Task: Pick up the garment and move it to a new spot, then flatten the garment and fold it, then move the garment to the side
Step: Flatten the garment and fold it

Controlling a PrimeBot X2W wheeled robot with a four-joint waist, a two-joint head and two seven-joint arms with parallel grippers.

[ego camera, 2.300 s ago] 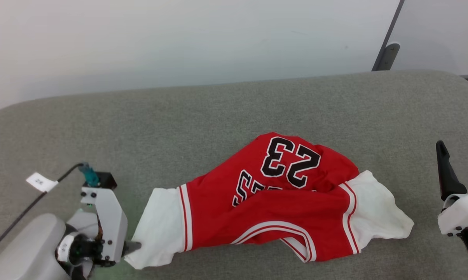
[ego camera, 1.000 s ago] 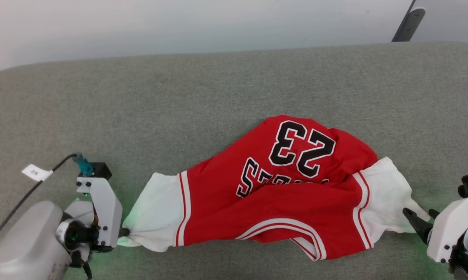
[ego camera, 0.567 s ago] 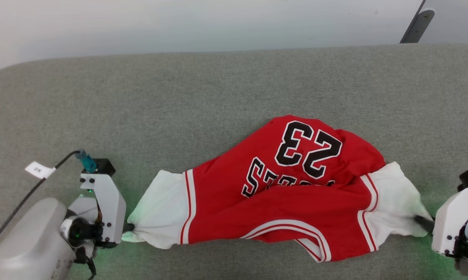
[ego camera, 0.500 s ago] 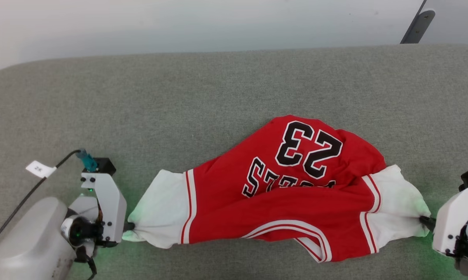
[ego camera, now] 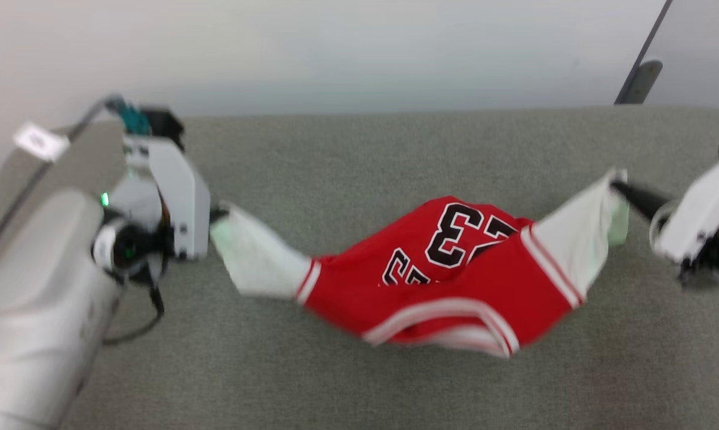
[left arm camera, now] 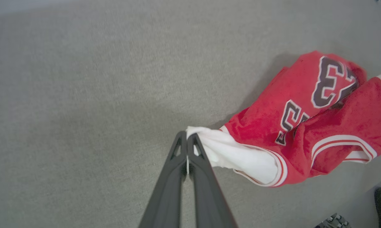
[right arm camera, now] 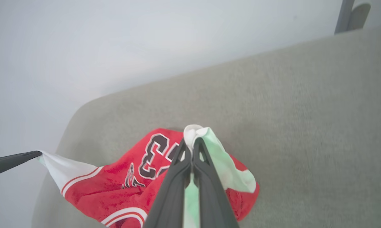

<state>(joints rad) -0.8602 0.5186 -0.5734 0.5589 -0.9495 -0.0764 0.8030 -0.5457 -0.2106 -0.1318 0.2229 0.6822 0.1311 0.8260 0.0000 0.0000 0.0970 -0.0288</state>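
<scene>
Nearest, the left gripper (ego camera: 219,210) is clamped on the tip of one white sleeve and the right gripper (ego camera: 619,188) is clamped on the tip of the other, the two well apart. Between them the garment (ego camera: 449,286) hangs like a hammock over the grey padded surface (ego camera: 359,388). Its red body sags, bunched, with the "23" partly folded under; I cannot tell whether the lowest hem touches. Beyond, the surface runs back to a pale wall (ego camera: 335,54). By my judgement the pick-up is done and the carry is in hand, while laying down, flattening, folding and setting aside are all left.
</scene>
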